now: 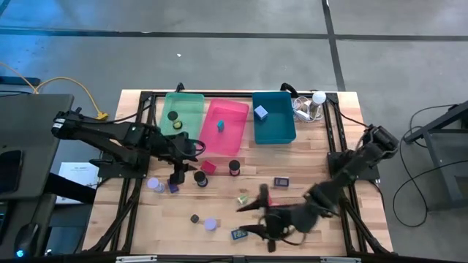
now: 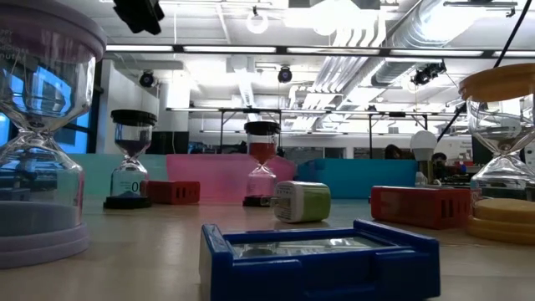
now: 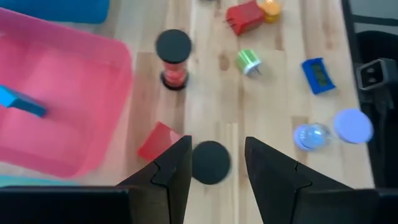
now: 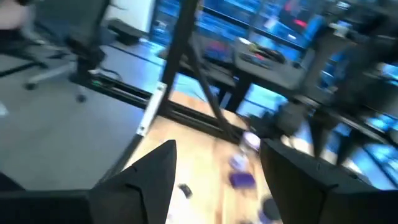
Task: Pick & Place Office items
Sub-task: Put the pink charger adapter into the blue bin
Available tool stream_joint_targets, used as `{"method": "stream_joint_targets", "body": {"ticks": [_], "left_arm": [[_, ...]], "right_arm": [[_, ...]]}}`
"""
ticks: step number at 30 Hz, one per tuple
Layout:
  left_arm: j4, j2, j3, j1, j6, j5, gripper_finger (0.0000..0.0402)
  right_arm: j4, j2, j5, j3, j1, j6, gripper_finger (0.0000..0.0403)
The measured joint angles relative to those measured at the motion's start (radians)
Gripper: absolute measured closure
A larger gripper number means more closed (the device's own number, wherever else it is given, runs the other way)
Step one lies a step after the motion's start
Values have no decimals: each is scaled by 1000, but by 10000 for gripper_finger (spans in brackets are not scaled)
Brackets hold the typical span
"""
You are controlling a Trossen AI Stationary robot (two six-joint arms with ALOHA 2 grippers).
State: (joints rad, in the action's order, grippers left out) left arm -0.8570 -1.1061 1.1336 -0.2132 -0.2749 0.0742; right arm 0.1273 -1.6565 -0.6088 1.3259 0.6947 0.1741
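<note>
The office items lie scattered on the wooden table. My left gripper point(image 1: 191, 174) point(image 3: 214, 163) is open, hovering over a black-topped timer point(image 1: 199, 178) point(image 3: 210, 163) that shows between its fingers, with a red block point(image 3: 158, 142) beside it. A black-and-red timer point(image 1: 234, 168) stands farther right. My right gripper point(image 1: 252, 219) point(image 4: 217, 180) is open and holds nothing. It points level toward the table's left, near the near edge. A green plug point(image 1: 242, 199), a red block point(image 1: 263, 193) and a blue piece point(image 1: 238, 234) lie around it.
Green bin point(image 1: 196, 98), pink bin point(image 1: 238, 142) and teal bin point(image 1: 276, 137) stand along the far edge and hold a few small pieces. A white ball-topped gadget point(image 1: 318, 96) sits by the far right corner. Lavender discs point(image 1: 210, 224) point(image 1: 153, 183) lie toward the near left.
</note>
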Motion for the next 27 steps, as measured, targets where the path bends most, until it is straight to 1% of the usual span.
{"method": "stream_joint_targets", "body": {"ticks": [3,5,9,12,14,16,19,22,25,27], "left_arm": [[-8,0,0,-42,-39,0,258],[-7,-2,0,-73,-59,0,258],[-7,-3,0,-131,-101,0,258],[-7,-3,0,-176,-120,7,258],[-7,-3,0,-203,-128,9,258],[-6,-3,0,-227,-145,10,258],[-6,-3,0,-262,-153,24,258],[-5,-3,0,-294,-153,40,258],[-2,-3,0,-325,-153,73,258],[-2,-3,0,-344,-161,100,258]], "right_arm": [[-145,15,-154,14,72,-93,183],[-254,16,-221,31,117,-186,183],[-512,19,-264,79,181,-468,183],[-724,19,-252,96,217,-733,183],[-838,19,-192,96,227,-918,183],[-937,19,-107,96,234,-1102,183],[-1024,19,69,96,233,-1355,183],[-1062,19,218,96,233,-1487,183],[-1121,19,297,96,234,-1598,183],[-1214,19,342,96,235,-1707,183]]}}
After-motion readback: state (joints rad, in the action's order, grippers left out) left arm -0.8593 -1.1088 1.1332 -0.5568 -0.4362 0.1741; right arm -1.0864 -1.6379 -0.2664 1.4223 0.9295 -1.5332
